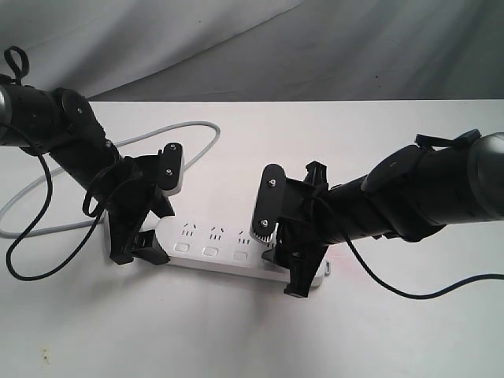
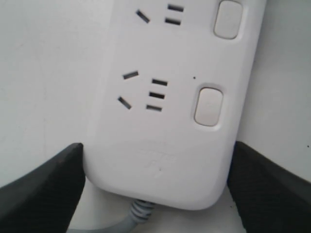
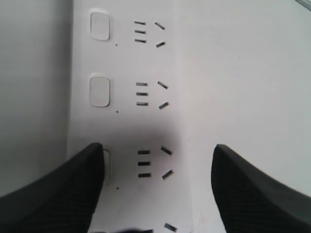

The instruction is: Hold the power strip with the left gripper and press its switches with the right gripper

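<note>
Strip [image 1: 211, 250] likely rigid, light, slippery; grip across its width. Left gripper [image 2: 156, 165] clamps the end by the cord [image 2: 138, 213]; right gripper [image 3: 155, 165] is half open and closing, empty.

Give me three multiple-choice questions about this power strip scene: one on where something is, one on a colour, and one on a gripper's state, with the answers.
1. Which part of the power strip does the left gripper straddle?
A. its middle
B. its cord end
C. the end away from the cord

2. What colour is the strip's cord?
A. black
B. red
C. grey

3. How is the right gripper?
A. half open, jaws closing over the strip
B. shut on the cord
C. shut on a plug

Answers:
1 B, in the left wrist view the cord leaves the strip between the jaws.
2 C, it shows light grey in the exterior and left wrist views.
3 A, its jaws are half open and closing above the strip.
</note>
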Controlling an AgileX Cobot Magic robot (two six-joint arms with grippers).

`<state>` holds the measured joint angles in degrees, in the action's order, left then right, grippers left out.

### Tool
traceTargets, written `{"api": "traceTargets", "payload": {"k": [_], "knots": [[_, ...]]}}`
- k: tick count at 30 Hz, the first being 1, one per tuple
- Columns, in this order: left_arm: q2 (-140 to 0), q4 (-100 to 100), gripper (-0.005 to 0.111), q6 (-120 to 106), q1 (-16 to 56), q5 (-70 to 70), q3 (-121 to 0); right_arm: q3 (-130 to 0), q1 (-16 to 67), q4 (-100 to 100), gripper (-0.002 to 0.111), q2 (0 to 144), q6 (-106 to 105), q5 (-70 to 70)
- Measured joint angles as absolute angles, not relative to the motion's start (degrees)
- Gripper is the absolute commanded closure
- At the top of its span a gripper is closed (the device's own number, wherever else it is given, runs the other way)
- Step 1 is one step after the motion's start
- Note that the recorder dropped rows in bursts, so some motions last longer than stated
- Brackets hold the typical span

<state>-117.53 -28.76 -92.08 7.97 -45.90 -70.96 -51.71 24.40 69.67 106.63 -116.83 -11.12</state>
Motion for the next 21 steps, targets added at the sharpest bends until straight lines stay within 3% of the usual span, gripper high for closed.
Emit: {"api": "traceTargets", "payload": {"k": [21], "knots": [[-117.5,-28.8,0.057,-92.1,8.0,-45.9,-71.0,-50.9,24.4,72.4,0.048,108.2,-117.2,-10.8]]}}
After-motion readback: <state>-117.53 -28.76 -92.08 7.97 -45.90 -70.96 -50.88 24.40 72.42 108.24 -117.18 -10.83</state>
